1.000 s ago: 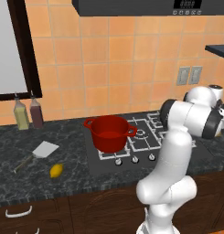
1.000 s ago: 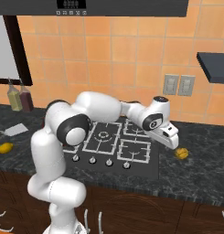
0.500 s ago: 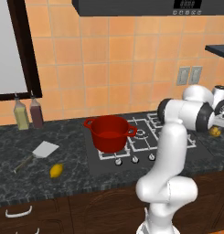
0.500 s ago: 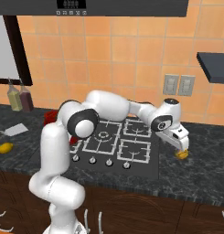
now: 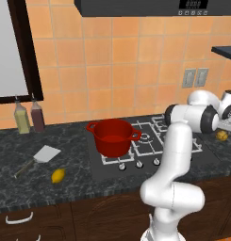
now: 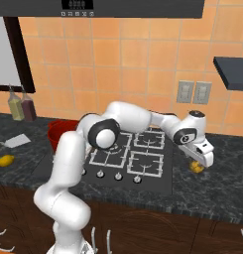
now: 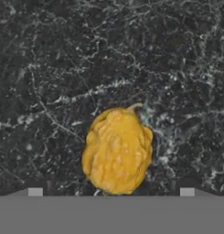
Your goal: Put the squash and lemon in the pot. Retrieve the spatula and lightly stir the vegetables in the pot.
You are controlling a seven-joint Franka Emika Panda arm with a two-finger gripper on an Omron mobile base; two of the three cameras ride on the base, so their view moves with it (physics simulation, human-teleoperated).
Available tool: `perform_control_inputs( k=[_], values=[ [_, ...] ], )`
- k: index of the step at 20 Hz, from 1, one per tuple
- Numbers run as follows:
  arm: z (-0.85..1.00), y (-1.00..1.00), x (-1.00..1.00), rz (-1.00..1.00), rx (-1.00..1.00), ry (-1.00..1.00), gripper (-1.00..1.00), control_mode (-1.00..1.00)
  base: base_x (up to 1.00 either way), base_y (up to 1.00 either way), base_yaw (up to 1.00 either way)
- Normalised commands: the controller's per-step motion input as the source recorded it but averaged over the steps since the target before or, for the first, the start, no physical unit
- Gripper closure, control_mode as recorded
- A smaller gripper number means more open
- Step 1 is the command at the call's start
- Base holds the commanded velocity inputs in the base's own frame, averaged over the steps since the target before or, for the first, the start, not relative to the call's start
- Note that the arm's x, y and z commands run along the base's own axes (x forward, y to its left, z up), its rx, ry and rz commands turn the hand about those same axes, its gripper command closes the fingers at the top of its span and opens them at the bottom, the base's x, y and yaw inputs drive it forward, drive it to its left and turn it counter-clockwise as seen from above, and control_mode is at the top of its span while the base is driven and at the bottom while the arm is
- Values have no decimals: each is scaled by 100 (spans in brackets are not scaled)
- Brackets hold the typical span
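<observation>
Dark speckled stone forms the table (image 5: pixel 65 188), with a hob set into it and orange tile behind. The gripper (image 6: pixel 201 159) hangs directly over the squash (image 7: pixel 117 151), which lies on the stone to the right of the hob; its jaws are spread wide and grip nothing. The pot (image 5: pixel 112 136) stands on the hob's left burners, well apart from the squash. The lemon (image 5: pixel 58 175) and the spatula (image 5: pixel 40 156) lie left of the pot, untouched. Judged step: reaching for the squash, the first item. The next move calls for a straight descent until the jaws straddle the squash, then closing.
</observation>
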Motion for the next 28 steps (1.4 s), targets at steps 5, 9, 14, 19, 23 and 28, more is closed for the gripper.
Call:
perform_control_inputs(
  k=[5,9,14,19,23,28],
  values=[
    [-32,-11,10,-4,0,0,-100,-100,0,0,0],
    [-35,0,0,-2,0,0,-100,-100,0,0,0],
    [-39,0,0,0,0,0,100,-100,0,0,0],
    [4,5,1,0,-1,-1,100,-100,0,0,0],
    [93,81,-3,0,0,-20,100,-100,0,0,0],
    [41,45,1,6,-3,-12,100,-100,0,0,0]
  ],
)
